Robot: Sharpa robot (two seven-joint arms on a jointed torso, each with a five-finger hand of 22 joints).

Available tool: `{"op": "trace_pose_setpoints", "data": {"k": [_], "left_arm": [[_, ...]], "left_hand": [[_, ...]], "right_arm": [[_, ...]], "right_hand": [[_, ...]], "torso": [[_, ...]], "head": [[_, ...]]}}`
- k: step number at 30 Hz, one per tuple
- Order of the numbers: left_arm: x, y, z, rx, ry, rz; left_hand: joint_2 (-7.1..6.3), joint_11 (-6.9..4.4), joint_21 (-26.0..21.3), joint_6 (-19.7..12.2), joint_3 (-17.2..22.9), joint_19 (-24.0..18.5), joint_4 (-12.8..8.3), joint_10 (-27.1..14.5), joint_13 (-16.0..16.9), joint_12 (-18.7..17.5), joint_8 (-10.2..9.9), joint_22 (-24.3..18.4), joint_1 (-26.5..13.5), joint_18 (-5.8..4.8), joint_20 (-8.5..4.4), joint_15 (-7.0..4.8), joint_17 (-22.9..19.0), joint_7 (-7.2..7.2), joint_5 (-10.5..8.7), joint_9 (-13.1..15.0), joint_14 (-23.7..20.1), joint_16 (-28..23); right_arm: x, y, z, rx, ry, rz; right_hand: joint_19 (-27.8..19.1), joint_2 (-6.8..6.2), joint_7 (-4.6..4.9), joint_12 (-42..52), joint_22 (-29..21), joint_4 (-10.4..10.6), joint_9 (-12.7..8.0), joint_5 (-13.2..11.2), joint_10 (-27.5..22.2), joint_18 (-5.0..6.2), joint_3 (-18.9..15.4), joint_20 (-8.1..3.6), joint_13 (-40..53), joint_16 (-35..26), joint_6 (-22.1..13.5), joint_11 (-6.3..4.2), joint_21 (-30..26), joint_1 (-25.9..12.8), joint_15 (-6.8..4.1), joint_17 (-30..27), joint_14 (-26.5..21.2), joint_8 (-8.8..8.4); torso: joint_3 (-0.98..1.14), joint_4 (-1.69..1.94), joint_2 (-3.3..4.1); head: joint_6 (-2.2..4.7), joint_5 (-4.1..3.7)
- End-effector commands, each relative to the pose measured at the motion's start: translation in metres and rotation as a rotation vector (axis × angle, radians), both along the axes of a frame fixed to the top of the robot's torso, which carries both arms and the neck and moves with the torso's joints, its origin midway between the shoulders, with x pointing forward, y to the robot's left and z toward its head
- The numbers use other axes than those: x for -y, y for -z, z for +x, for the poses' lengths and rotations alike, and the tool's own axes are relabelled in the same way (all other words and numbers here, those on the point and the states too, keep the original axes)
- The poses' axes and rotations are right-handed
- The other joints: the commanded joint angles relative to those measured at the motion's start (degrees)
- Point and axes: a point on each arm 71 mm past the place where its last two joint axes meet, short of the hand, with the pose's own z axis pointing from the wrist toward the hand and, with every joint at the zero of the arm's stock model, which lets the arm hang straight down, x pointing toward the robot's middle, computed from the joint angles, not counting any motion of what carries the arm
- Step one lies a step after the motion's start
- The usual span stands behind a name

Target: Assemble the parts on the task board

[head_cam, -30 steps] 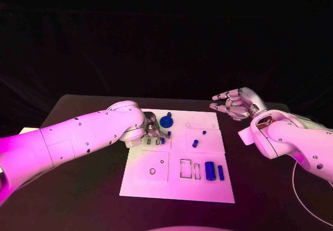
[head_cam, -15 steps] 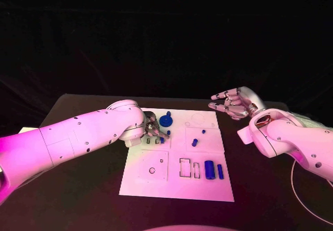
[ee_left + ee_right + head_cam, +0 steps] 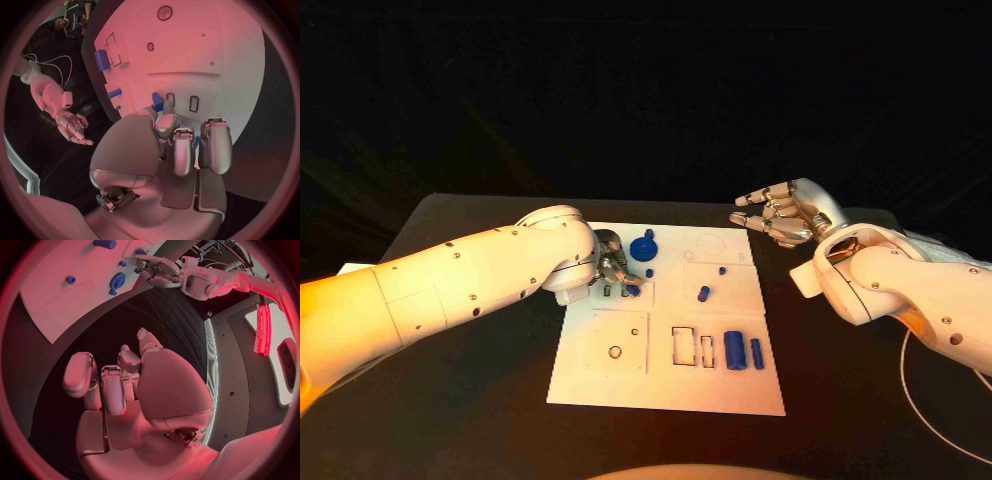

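black table (image 3: pixel 473 400) carries the white task board (image 3: pixel 661 385), blue parts (image 3: pixel 734 352) mostly loose on it. left hand (image 3: pixel 615 270) pinches a small blue piece (image 3: pixel 157 101) over its slots; right hand (image 3: pixel 783 215) hovers apart, fingers nearly closed, so most assembly seems left

The task board (image 3: pixel 668 375) is a white rectangular plate lying flat on the dark surface, marked with outlined slots and small holes. Near its far edge sits a round blue part (image 3: pixel 643 248). Two small blue pieces (image 3: pixel 704 293) lie around its middle. Toward its near right side, two upright-looking blue blocks (image 3: pixel 734 353) stand side by side beside empty rectangular outlines.
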Motion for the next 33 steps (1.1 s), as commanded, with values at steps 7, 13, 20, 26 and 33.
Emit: {"op": "trace_pose_setpoints", "data": {"k": [7, 13, 20, 26, 33], "left_arm": [[-0.005, -0.002, -0.005, -0.006, -0.024, -0.047], [-0.008, -0.005, -0.006, 0.018, -0.045, -0.078], [-0.012, -0.010, -0.005, 0.087, -0.068, -0.132], [-0.016, -0.013, -0.008, 0.199, -0.068, -0.162], [-0.021, -0.011, -0.017, 0.342, -0.048, -0.179]], "left_hand": [[-4.03, 0.37, -0.17, 0.19, 18.23, -0.03, -10.89, 0.45, -0.35, 0.05, 0.95, 2.96, -5.19, -0.35, 0.31, 0.51, 15.06, 0.01, -0.48, 1.69, 6.02, 0.17], [-4.44, 0.34, -0.12, 0.21, 19.16, 0.02, -11.52, 0.49, -0.38, 0.02, 1.06, 3.09, -5.87, -0.37, 0.30, 0.50, 15.06, -0.01, -0.53, 1.99, 6.02, 0.17], [-4.65, 0.34, 0.03, 0.30, 19.35, 0.15, -11.65, 0.58, -0.37, 0.05, 1.12, 3.36, -6.26, -0.43, 0.31, 0.51, 15.06, -0.04, -0.62, 2.10, 6.02, 0.17], [-4.98, 0.25, 0.43, 0.50, 19.54, 0.48, -11.88, 0.88, -0.09, 0.34, 1.20, 4.02, -6.50, -0.58, 0.29, 0.47, 15.06, -0.15, -0.68, 2.21, 6.02, 0.17], [-5.27, 0.17, 0.83, 0.71, 19.76, 0.81, -12.06, 1.26, 0.32, 0.73, 1.23, 4.66, -6.68, -0.72, 0.25, 0.41, 15.06, -0.24, -0.69, 2.27, 6.02, 0.17]], "right_arm": [[-0.001, 0.001, 0.000, -0.002, -0.015, -0.007], [-0.002, 0.004, 0.000, -0.005, -0.016, -0.006], [-0.003, 0.005, 0.000, -0.007, -0.018, -0.005], [-0.002, 0.006, 0.000, -0.007, -0.017, -0.006], [-0.001, 0.007, 0.000, -0.009, -0.016, -0.007]], "right_hand": [[-0.32, 0.31, 0.00, -0.38, -0.20, 0.36, 0.04, 0.17, -0.47, 0.69, 0.05, -0.07, -0.18, -0.30, 0.38, 0.05, -0.32, -0.43, -0.41, 5.96, 3.84, 0.26], [-0.37, 0.39, 0.00, -0.40, -0.29, 0.42, 0.03, 0.16, -0.49, 0.71, 0.06, -0.07, -0.21, -0.32, 0.37, 0.05, -0.38, -0.47, -0.41, 5.94, 3.83, 0.25], [-0.40, 0.47, 0.01, -0.43, -0.36, 0.48, 0.02, 0.15, -0.50, 0.72, 0.06, -0.08, -0.26, -0.36, 0.37, 0.05, -0.43, -0.52, -0.41, 5.89, 3.82, 0.23], [-0.37, 0.53, 0.01, -0.41, -0.30, 0.54, 0.01, 0.14, -0.49, 0.70, 0.05, -0.08, -0.26, -0.35, 0.36, 0.06, -0.41, -0.57, -0.41, 5.92, 3.83, 0.22], [-0.37, 0.53, 0.01, -0.41, -0.30, 0.54, 0.01, 0.14, -0.49, 0.70, 0.05, -0.08, -0.26, -0.35, 0.36, 0.06, -0.41, -0.57, -0.41, 5.92, 3.83, 0.22]], "torso": [[0.05, 0.06, 0.02], [0.04, 0.08, 0.02], [0.07, 0.03, 0.01], [0.05, 0.15, -0.02], [0.03, 0.24, -0.08]], "head": [[-0.11, -0.13], [-0.13, 0.05], [-0.07, 0.36], [-0.17, 0.41], [-0.14, 0.73]]}}
